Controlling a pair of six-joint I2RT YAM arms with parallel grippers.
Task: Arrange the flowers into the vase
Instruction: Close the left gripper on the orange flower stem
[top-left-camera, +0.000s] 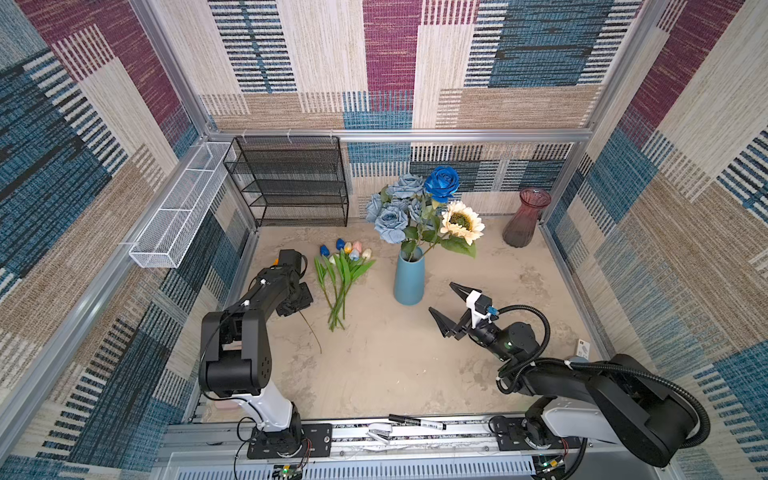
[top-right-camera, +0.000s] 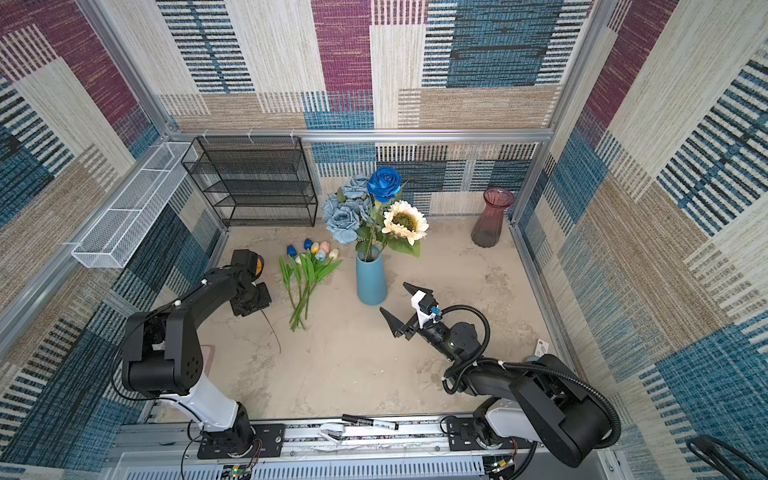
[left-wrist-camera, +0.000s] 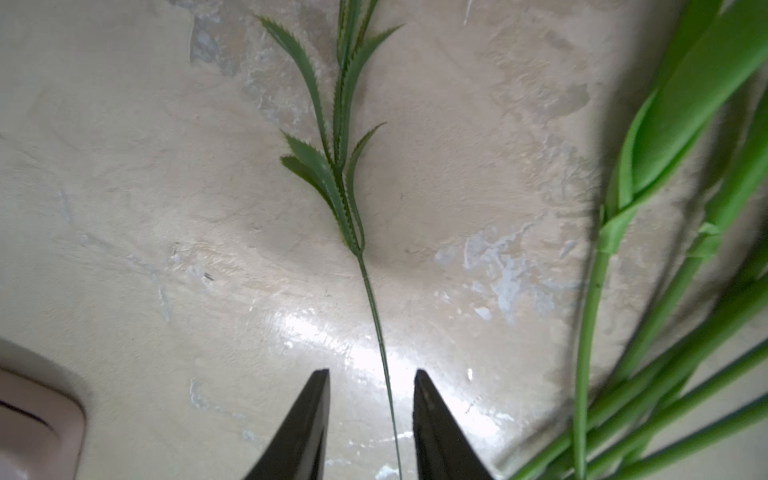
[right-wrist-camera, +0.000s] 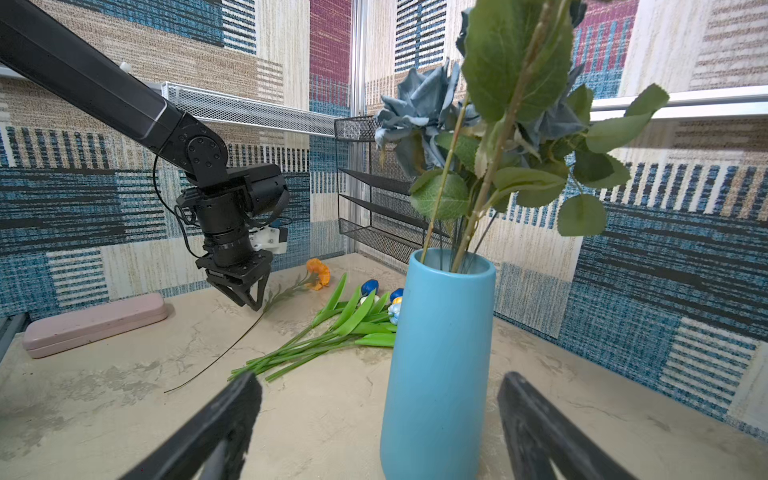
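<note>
Left claw (left-wrist-camera: 371, 370), narrow, straddled the marigold stem (left-wrist-camera: 370, 307) without touching; right claw (top-left-camera: 441, 297) stood wide. The thin stem could slip free.

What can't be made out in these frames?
- Marigold bloom: nearly hidden behind the left arm in both top views; past the edge in the left wrist view.
- Left tool tips: under its own wrist in both top views.
- Card by the right arm: print too small.
</note>
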